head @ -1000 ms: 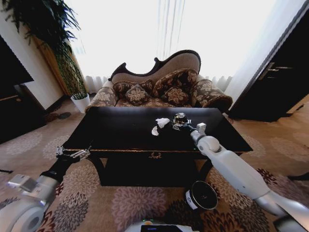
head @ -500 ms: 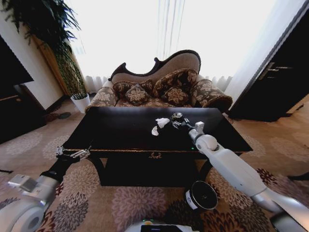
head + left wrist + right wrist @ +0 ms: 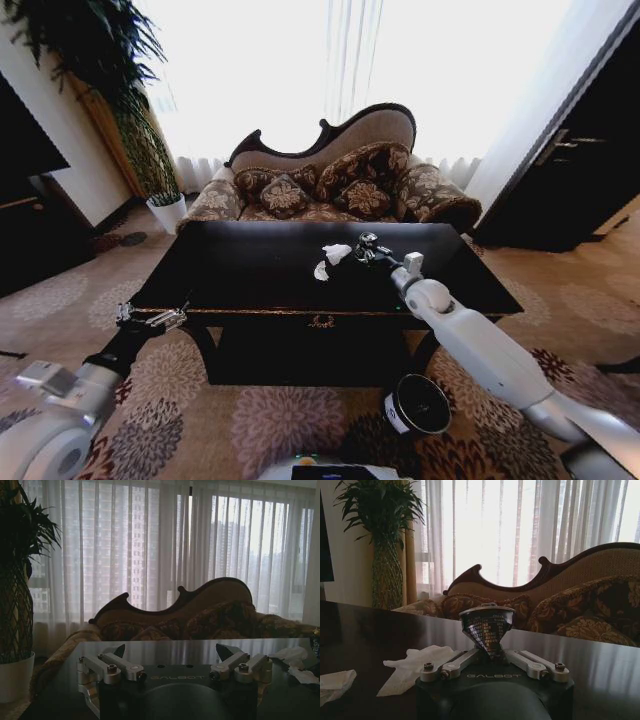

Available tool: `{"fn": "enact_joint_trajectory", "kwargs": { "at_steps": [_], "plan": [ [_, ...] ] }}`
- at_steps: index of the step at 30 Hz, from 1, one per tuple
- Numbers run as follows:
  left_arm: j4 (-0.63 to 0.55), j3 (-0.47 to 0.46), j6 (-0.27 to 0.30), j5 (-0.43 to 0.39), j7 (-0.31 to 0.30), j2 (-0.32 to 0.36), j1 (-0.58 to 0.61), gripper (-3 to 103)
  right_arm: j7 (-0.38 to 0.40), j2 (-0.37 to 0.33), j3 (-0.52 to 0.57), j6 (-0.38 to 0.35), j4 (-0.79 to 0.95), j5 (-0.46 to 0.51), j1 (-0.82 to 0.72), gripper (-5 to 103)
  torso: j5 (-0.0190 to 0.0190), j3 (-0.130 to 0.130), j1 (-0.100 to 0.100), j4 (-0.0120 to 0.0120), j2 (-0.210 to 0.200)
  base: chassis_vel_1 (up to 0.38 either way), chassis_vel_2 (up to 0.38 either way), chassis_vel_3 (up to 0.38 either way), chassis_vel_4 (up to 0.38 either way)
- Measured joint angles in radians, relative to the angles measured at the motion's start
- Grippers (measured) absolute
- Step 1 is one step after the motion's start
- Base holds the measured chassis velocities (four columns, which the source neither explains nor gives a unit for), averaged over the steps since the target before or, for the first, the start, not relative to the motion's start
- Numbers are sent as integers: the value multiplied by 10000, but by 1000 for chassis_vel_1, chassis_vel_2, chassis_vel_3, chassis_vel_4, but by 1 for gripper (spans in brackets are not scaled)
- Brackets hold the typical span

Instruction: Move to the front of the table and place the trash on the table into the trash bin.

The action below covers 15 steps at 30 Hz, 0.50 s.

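The glossy black table (image 3: pixel 250 270) stands right in front of me. My right gripper (image 3: pixel 367 249) reaches over its far middle and is shut on the small dark shiny round trash item (image 3: pixel 368 240). In the right wrist view the gripper (image 3: pixel 490 653) pinches the narrow base of that item (image 3: pixel 487 625); I cannot tell whether the item is clear of the tabletop. Two crumpled white paper scraps (image 3: pixel 337 252) (image 3: pixel 321 270) lie just left of it, also seen as scraps (image 3: pixel 412 667) (image 3: pixel 335 682). The trash bin (image 3: pixel 418 403) stands on the carpet below the right arm. My left gripper (image 3: pixel 150 319) (image 3: pixel 172 652) hangs open at the table's front left corner.
A patterned sofa (image 3: pixel 330 185) sits behind the table before bright curtains. A tall plant in a white pot (image 3: pixel 165 210) is at the back left, with a dark door (image 3: pixel 570 170) on the right. Patterned carpet (image 3: pixel 260 420) surrounds the table.
The right gripper with the dark item has shifted slightly away from me and to the left over the table. The left arm has stayed where it was.
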Motion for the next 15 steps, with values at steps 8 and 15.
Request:
{"fn": "enact_joint_trajectory", "kwargs": {
  "at_steps": [8,15],
  "plan": [
    [0,0,0,0,0,0,0,100,77,-180,587,-28,539,160,-520,0,0,0,0,1,0,0,0,0,0],
    [0,0,0,0,1,0,0,100,125,-388,1941,-57,1456,270,-1963,0,0,0,0,3,1,0,0,0,0]
  ]
}}
